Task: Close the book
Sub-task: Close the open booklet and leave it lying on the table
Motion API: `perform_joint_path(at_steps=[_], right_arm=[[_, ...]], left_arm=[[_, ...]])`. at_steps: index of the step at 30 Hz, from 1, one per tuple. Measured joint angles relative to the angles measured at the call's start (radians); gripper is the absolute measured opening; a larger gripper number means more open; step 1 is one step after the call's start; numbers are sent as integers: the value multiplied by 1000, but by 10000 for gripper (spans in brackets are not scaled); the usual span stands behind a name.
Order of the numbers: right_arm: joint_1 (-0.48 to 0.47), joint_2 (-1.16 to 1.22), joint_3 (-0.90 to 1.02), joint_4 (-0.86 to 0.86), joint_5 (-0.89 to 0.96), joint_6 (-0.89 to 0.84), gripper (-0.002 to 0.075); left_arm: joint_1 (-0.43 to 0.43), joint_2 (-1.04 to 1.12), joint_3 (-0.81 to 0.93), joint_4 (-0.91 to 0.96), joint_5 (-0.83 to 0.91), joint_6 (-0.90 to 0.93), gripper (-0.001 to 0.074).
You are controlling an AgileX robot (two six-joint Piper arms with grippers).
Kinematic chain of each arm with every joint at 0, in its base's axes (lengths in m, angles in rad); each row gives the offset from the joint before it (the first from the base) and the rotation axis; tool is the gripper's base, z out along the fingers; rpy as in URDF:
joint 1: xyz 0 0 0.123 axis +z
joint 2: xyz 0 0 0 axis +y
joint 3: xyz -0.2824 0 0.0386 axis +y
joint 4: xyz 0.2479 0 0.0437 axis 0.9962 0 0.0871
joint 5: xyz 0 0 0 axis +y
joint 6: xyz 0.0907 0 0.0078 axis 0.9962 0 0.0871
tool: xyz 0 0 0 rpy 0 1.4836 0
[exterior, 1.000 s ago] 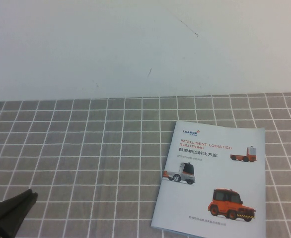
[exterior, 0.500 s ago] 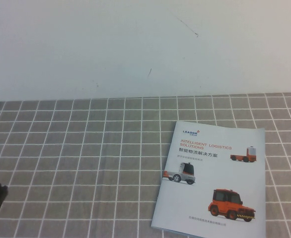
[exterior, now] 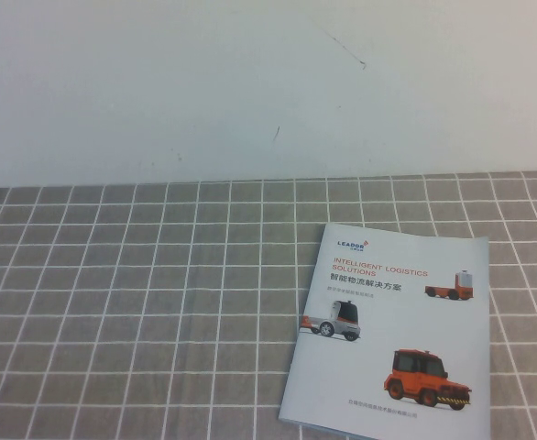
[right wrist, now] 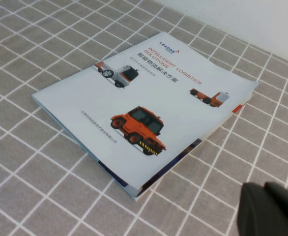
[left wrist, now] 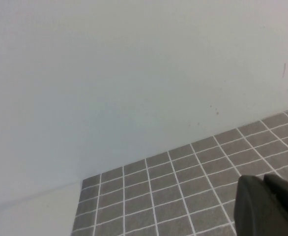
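- One book (exterior: 388, 330), closed, lying flat with its cover up on the right part of the table.
- Three vehicles printed on that cover: one grey-and-white car (exterior: 331, 321), one large orange truck (exterior: 427, 376) and one small orange flatbed (exterior: 450, 286).
- One grey checked tablecloth (exterior: 140, 302) with white grid lines, under the book.
- One plain white wall (exterior: 204, 82) behind the table.
- Two grippers, each seen only from its own wrist camera: one left gripper (left wrist: 265, 186) above the cloth, far from the wall, its dark fingers together; one right gripper (right wrist: 267, 191) above the cloth just beside the book's corner, its fingers together too.
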Motion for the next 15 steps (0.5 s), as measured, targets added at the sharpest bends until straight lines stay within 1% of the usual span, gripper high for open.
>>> perform_joint_path(at_steps=[5, 7, 11, 15], right_arm=[[0, 0, 0, 4, 0, 0, -3], [0, 0, 0, 6, 0, 0, -3], [0, 0, 0, 6, 0, 0, -3], [0, 0, 0, 8, 0, 0, -3]], left_arm=[[6, -2, 0, 115, 51, -179, -4], [6, -3, 0, 179, 113, -268, -4], [6, -3, 0, 257, 303, -524, -4], [6, -3, -4, 281, 326, -627, -4]])
